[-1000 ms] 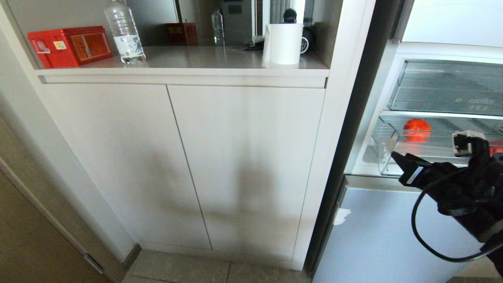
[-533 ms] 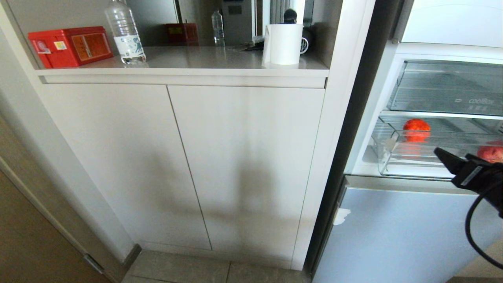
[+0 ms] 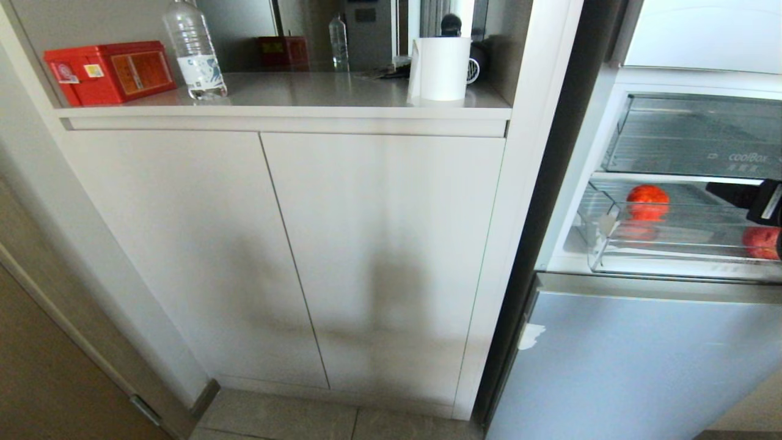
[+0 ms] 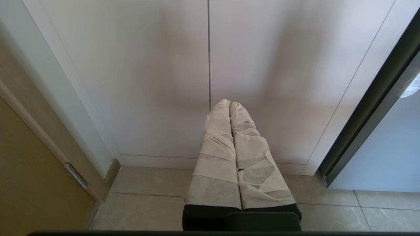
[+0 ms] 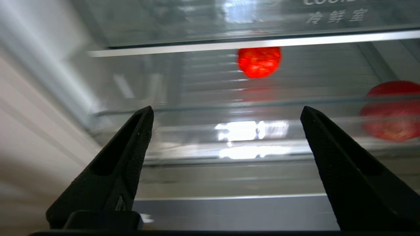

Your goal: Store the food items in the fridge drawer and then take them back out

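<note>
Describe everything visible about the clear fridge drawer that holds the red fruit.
The fridge drawer is a wide, shallow tray of clear plastic with a ribbed floor and a stepped front lip, with faint lettering. It sits pulled out under the lettered clear drawer, above the closed grey lower door. Two food items lie in it: one toward the back, one near the front at the view's edge. The right gripper, open, is in front of it, touching nothing.

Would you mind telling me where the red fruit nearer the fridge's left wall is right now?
In the head view, that red fruit lies at the left rear of the clear fridge drawer, under the lettered drawer, left of the second fruit.
</note>
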### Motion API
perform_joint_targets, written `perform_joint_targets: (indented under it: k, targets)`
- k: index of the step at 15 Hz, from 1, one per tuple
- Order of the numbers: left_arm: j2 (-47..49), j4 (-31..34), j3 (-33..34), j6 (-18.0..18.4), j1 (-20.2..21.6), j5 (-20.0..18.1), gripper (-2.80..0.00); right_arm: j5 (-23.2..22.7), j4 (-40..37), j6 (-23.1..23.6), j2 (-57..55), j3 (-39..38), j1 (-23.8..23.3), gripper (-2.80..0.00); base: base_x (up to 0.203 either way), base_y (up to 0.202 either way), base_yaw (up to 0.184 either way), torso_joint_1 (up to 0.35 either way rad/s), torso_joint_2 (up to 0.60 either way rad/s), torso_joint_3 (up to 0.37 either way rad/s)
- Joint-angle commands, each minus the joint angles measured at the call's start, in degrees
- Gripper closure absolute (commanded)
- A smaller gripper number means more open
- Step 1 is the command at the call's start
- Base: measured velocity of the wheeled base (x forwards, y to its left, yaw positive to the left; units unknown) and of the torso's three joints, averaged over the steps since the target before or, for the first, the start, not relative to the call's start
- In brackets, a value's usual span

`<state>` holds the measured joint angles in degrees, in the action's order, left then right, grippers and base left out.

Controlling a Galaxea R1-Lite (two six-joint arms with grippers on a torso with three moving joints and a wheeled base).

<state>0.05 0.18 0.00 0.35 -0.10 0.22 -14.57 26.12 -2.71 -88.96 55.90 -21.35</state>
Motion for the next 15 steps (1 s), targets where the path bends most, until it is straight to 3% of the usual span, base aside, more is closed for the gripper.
perform_joint_targets:
  k: [1, 4, 9, 13, 15]
  targets:
    - [0.0, 0.0, 0.0, 0.0, 0.0, 0.0, 0.00, -0.2, -6.7, 2.1, -10.4, 10.7, -1.7, -2.80, 0.000, 0.000, 0.000, 0.000, 0.00, 0.000]
    - [0.0, 0.0, 0.0, 0.1, 0.0, 0.0, 0.00, -0.3, -11.7, 3.2, -17.0, 16.7, -3.9, -2.80, 0.000, 0.000, 0.000, 0.000, 0.00, 0.000]
    - [0.0, 0.0, 0.0, 0.1, 0.0, 0.0, 0.00, -0.7, -12.0, 3.2, -16.3, 17.4, -17.3, -2.80, 0.000, 0.000, 0.000, 0.000, 0.00, 0.000]
    - [0.0, 0.0, 0.0, 0.0, 0.0, 0.0, 0.00, -9.6, -11.9, 2.6, -11.9, 14.9, -26.0, -2.80, 0.000, 0.000, 0.000, 0.000, 0.00, 0.000]
    - [0.0, 0.0, 0.0, 0.0, 0.0, 0.0, 0.00, -10.0, -11.9, 2.7, -11.3, 14.0, -27.0, -2.80, 0.000, 0.000, 0.000, 0.000, 0.00, 0.000]
